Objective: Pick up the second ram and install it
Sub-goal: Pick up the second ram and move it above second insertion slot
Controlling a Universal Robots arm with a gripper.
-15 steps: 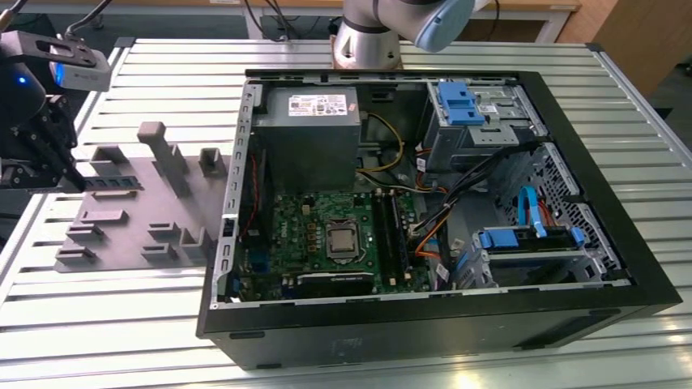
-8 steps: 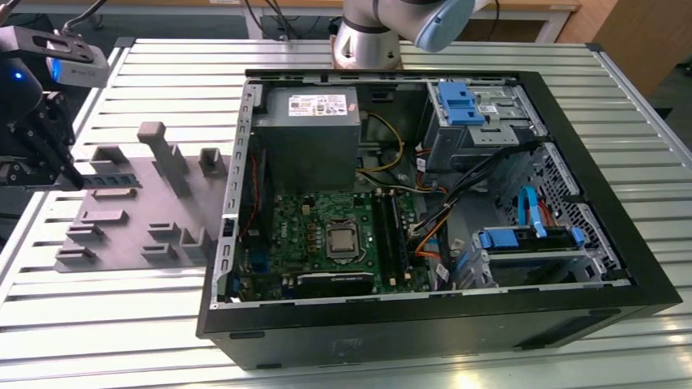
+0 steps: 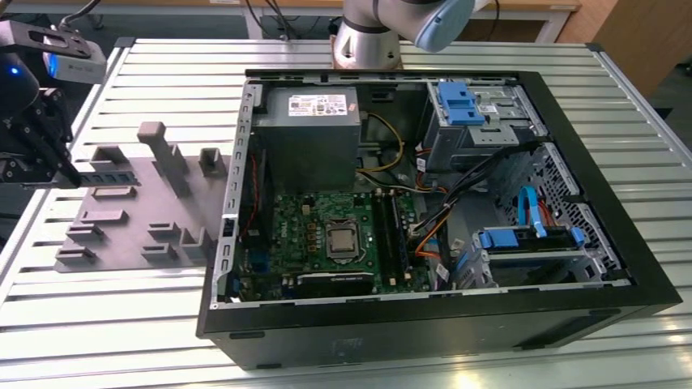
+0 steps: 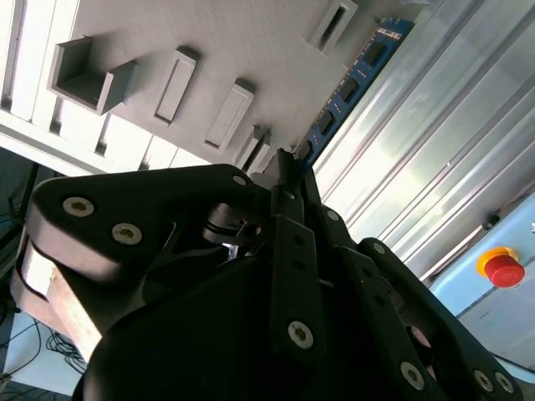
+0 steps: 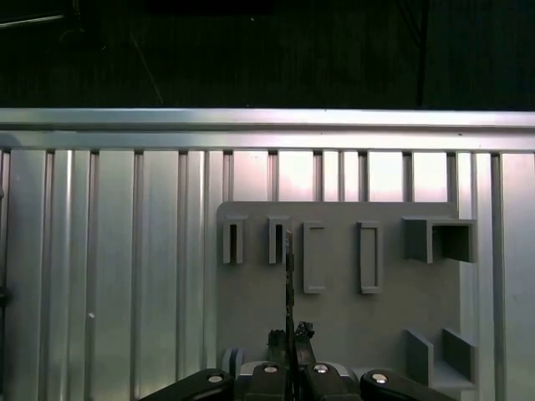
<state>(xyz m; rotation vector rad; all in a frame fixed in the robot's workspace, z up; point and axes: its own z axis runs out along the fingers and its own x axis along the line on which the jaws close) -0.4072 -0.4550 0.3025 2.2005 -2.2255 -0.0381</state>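
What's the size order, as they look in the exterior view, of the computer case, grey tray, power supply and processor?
Largest to smallest:
1. computer case
2. grey tray
3. power supply
4. processor, clearly the smallest

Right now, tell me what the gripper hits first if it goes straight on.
Probably the grey tray just ahead; the ram stick that the gripper grips would touch it first. Gap unclear.

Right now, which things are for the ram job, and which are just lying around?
For the job: ram, gripped by the pincer; open computer; its green board.

Just there: power box; blue latches; red button.
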